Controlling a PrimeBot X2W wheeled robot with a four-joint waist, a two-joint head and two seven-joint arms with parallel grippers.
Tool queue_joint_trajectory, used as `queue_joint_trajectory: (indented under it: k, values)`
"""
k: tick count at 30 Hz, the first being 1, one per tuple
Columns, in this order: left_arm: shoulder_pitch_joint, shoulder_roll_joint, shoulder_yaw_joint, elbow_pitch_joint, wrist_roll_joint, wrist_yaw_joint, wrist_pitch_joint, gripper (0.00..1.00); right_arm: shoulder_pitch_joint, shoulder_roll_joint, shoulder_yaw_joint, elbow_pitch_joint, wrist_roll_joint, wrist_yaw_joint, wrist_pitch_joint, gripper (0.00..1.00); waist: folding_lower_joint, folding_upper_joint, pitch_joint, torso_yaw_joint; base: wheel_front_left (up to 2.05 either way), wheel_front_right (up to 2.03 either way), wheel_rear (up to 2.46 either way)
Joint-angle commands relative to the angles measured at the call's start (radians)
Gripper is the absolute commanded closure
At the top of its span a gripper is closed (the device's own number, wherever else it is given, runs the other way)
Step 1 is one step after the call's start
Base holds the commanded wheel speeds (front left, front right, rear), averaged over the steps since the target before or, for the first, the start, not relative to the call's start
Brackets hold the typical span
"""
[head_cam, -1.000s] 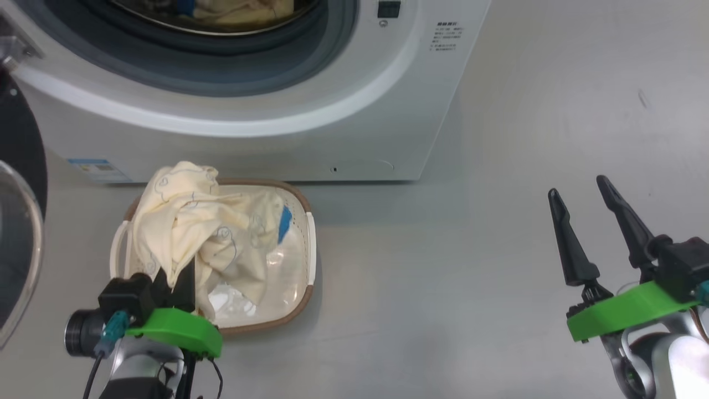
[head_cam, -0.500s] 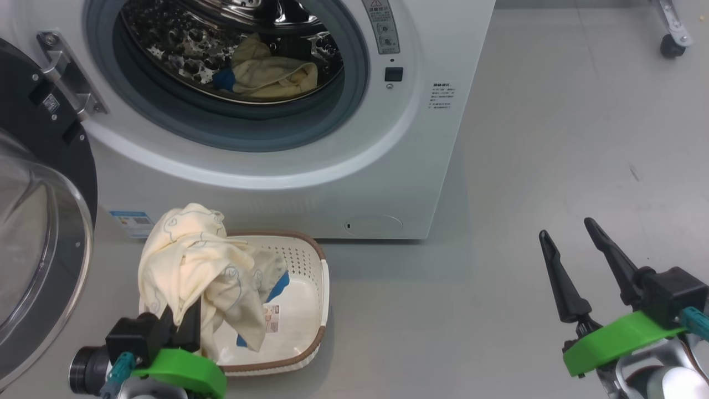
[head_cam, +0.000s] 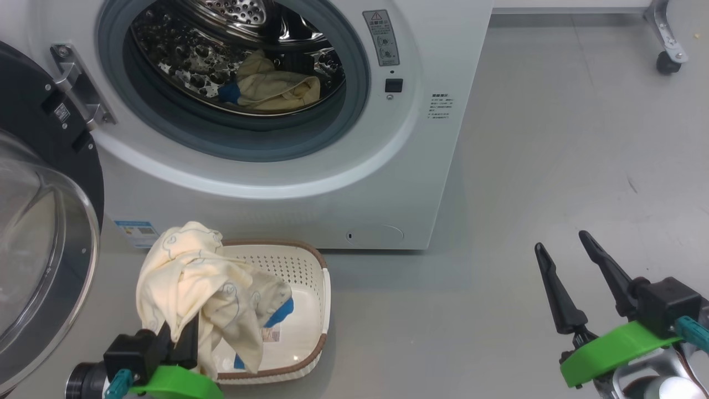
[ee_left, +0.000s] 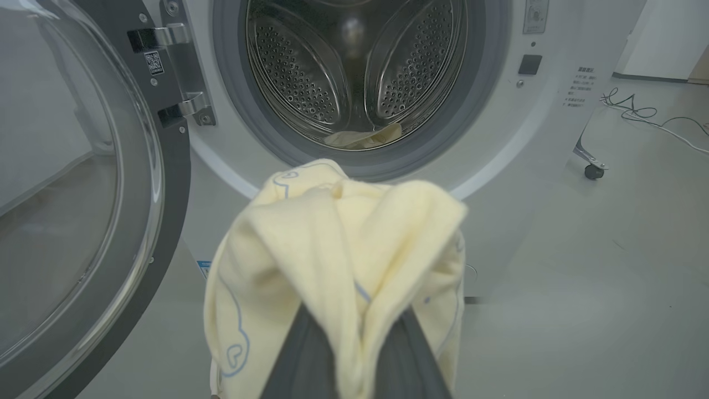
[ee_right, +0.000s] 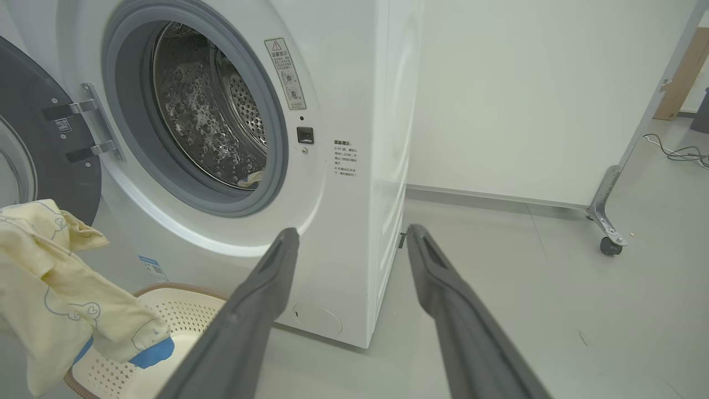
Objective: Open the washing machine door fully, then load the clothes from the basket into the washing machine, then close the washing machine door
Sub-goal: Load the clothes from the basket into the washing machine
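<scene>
From the head view, the left gripper [head_cam: 183, 335] was shut on a fold of a cream garment [head_cam: 188, 277]. The garment hung bunched over the left side of the basket [head_cam: 288, 260], with its blue-patched end trailing down inside. The basket stood on the floor [head_cam: 526, 166] just in front of the washing machine [head_cam: 399, 183], below the opening. That trailing end could, I judged, catch the rim and drag or tip the light basket once the cloth was raised. The door [head_cam: 33, 100] stood swung wide at the left, near that arm, so a sideways swing might knock it. A second garment [head_cam: 271, 88] lay in the drum [head_cam: 183, 61]. The right gripper [head_cam: 560, 241] hung wide open and empty over bare floor, well apart from everything. From the left wrist view, the cloth draped over the gripper and hid the machine's front below the opening, so aim might suffer. The pinched fold also looked small enough to slip. From the right wrist view, the garment's hanging length sat lower than the gasket [ee_right: 221, 208]. Unless lifted clear, it might snag on that lip or fall short onto the floor.
</scene>
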Motion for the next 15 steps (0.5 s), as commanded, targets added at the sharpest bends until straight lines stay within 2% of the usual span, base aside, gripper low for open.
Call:
queue_joint_trajectory:
  k: [1, 15]
  values:
    - [-0.031, 0.023, 0.037, -0.039, 0.008, 0.008, -0.009, 1.0, -0.02, -0.012, 0.021, -0.032, 0.007, 0.01, -0.001, 0.0, 0.0001, -0.0001, 0.001, 0.001, 0.0, 0.0, 0.0]
    - [-0.044, 0.028, 0.021, -0.027, -0.002, 0.009, -0.004, 1.0, -0.026, -0.012, 0.036, -0.026, 0.02, 0.01, -0.002, 0.0, 0.0001, -0.0001, 0.003, -0.007, 0.0, 0.0, 0.0]
